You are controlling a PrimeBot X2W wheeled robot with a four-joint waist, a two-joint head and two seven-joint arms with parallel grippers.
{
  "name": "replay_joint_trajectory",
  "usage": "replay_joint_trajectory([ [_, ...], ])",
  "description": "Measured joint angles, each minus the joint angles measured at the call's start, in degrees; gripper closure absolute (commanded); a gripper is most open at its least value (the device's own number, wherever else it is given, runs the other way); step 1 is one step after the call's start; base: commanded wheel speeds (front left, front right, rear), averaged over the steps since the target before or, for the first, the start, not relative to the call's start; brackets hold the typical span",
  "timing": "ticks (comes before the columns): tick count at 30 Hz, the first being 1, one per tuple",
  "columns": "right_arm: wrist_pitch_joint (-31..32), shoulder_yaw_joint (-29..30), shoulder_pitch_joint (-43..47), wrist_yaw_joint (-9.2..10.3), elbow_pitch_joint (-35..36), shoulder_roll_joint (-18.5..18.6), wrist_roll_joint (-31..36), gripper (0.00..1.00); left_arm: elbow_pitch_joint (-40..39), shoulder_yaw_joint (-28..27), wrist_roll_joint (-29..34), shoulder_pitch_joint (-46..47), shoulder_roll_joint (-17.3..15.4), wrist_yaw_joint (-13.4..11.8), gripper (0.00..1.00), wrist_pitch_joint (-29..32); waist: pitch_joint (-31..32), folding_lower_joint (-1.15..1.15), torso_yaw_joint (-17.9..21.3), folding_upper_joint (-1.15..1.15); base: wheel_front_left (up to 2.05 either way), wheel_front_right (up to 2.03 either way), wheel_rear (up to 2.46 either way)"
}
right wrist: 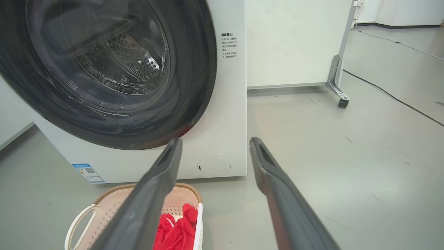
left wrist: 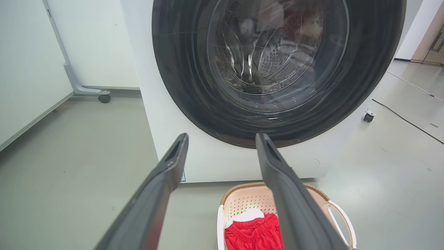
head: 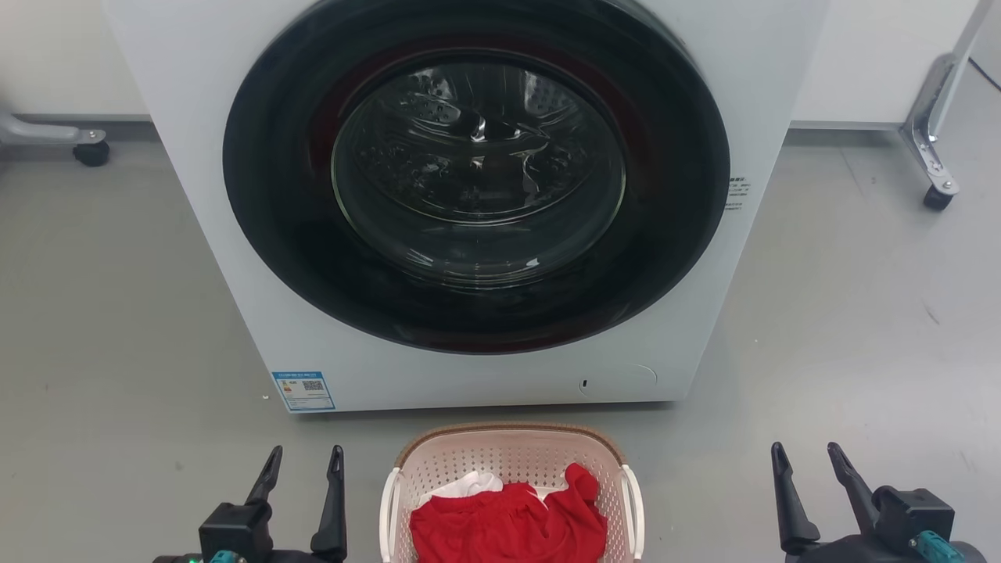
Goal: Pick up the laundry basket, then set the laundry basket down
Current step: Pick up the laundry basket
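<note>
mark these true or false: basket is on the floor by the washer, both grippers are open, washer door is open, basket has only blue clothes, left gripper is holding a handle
1. The laundry basket stands on the floor in front of the washing machine. True.
2. The left gripper and the right gripper are both open. True.
3. The washing machine's door is open. False: the round glass door is shut.
4. The basket holds only blue clothes. False: it holds a red garment and a white cloth.
5. The left gripper holds a basket handle. False: it is off to the side of the basket, holding nothing.
</note>
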State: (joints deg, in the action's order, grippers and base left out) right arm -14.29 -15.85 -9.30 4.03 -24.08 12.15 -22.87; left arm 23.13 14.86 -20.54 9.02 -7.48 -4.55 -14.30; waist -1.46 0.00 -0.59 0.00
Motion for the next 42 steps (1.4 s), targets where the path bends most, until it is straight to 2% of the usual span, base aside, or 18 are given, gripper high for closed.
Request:
replay_joint_trajectory([
  [10, 0.0, 0.5, -1.1, 0.0, 1.0, -0.1, 0.3, 0.0, -0.9, -0.1, 0.2, 0.4, 0.8, 0.0, 0.0, 0.0, -3.5, 0.0, 0.0, 0.0, 0.0, 0.0, 0.0],
  [33, 0.0, 1.4, -8.3, 0.0, 2.9, -0.6, 1.5, 0.0, -2.0, -0.9, 0.5, 7.8, 2.6, 0.1, 0.0, 0.0, -17.8, 0.01, 0.1, 0.01, 0.0, 0.0, 0.0],
  [42, -0.2, 1.5, -12.7, -0.52, 1.8, -0.9, 1.6, 0.0, 0.9, -0.8, 0.3, 12.9, 3.1, 1.6, 0.0, 0.0, -24.0, 0.0, -0.3, 0.01, 0.0, 0.0, 0.0],
])
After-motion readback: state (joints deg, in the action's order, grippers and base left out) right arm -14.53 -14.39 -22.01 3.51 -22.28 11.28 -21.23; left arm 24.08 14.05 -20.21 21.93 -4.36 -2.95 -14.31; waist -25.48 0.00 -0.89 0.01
